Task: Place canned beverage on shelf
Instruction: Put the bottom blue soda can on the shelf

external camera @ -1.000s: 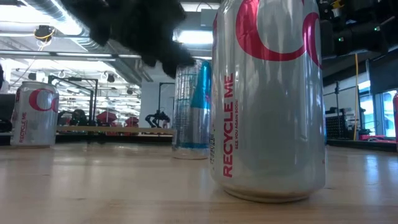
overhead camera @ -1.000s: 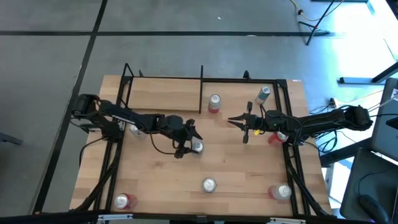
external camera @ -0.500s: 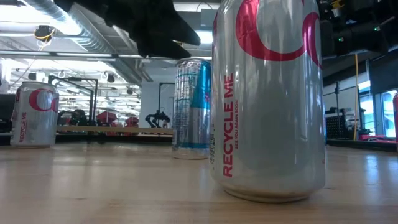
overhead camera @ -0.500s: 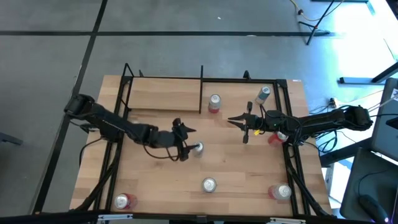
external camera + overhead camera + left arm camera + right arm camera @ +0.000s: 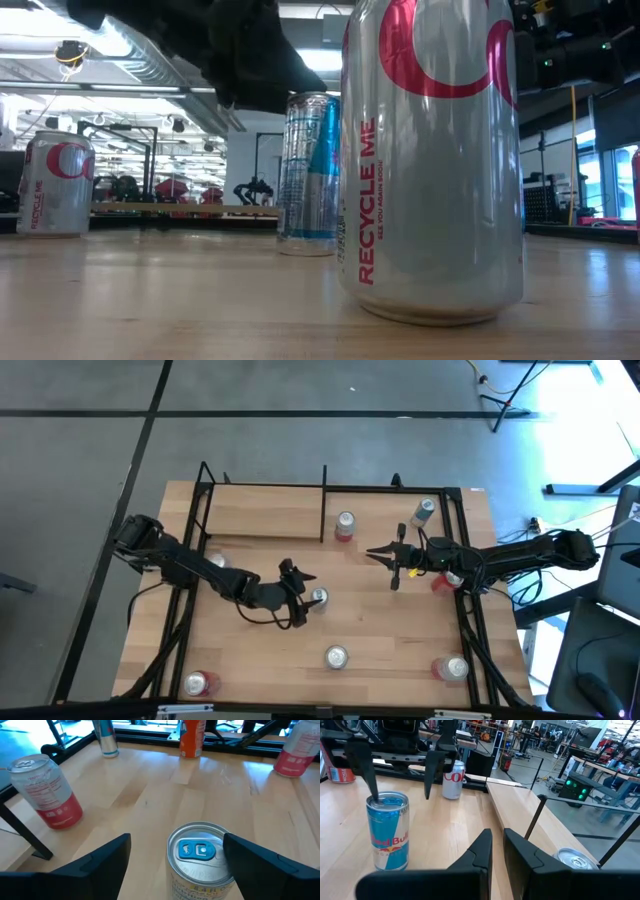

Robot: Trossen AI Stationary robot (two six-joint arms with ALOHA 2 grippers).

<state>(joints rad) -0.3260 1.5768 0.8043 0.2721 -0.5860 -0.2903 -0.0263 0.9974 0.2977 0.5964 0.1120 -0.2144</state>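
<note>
Table (image 5: 380,630): big wood top w/ black rod frame. Shelf (image 5: 265,510): narrow raised plank along the far edge, left part, bare on top. L arm reaches in from the left edge; left gripper (image 5: 312,598) sits at table centre, fingers spread wide either side of the blue/silver can (image 5: 318,597), not clamped; wrist view shows the can top (image 5: 199,851) between both fingers w/ a gap on the left only. Can stands upright on the tabletop, well apart from the shelf. R arm waits at the right side; right gripper (image 5: 372,553) points toward centre, fingers pressed together, holding nothing. Other cans: one just beside the shelf's right end (image 5: 345,523), three near the front edge, incl. middle one (image 5: 336,656).
</note>
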